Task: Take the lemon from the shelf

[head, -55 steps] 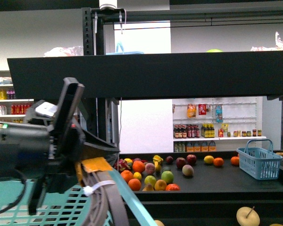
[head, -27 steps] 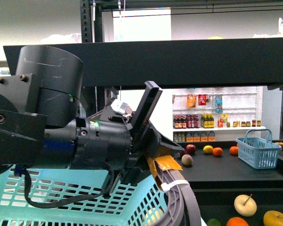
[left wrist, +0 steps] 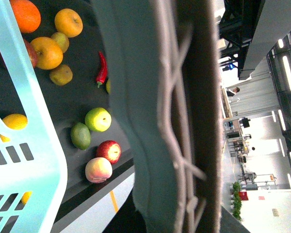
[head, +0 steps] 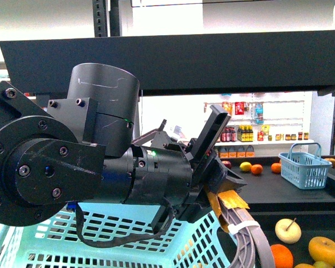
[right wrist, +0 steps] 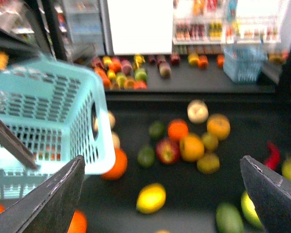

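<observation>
A yellow lemon (right wrist: pixel 151 198) lies on the dark lower tier of the black shelf (right wrist: pixel 194 191), just off the corner of the turquoise basket (right wrist: pixel 43 111). My right gripper (right wrist: pixel 162 162) hangs open above that tier, one dark finger on each side, with the lemon between and below them. In the front view my left arm fills the foreground. My left gripper (head: pixel 220 178) is shut on the grey, orange-taped handle (head: pixel 243 229) of the basket (head: pixel 128 240). That handle (left wrist: pixel 174 121) blocks most of the left wrist view, hiding the jaws.
Several loose fruits surround the lemon: an orange (right wrist: pixel 177 128), a red apple (right wrist: pixel 167 150), limes (right wrist: pixel 146 156) and a red chilli (right wrist: pixel 271 155). A small blue basket (head: pixel 305 166) stands on the middle tier at the right. White shelves of bottles (head: pixel 251 134) line the back wall.
My left arm, holding the basket, has swung right and now fills most of the front view. The shelf tiers sit higher in the frame, showing more fruit on the lower tier.
</observation>
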`<action>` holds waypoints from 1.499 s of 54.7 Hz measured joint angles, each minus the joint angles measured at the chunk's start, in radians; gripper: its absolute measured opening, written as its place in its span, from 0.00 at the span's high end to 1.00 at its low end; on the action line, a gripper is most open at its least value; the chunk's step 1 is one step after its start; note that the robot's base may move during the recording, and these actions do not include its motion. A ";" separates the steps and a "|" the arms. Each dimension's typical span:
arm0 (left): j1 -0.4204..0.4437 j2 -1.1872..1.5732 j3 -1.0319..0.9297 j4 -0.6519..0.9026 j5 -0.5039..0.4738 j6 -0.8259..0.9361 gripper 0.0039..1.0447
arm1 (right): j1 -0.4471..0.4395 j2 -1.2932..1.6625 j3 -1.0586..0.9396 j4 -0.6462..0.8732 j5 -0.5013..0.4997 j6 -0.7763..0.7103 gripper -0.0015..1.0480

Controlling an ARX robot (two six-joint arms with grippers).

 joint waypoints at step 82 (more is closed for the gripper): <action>0.000 0.001 0.005 0.001 -0.003 0.001 0.93 | 0.084 2.223 1.033 0.245 0.090 0.304 0.07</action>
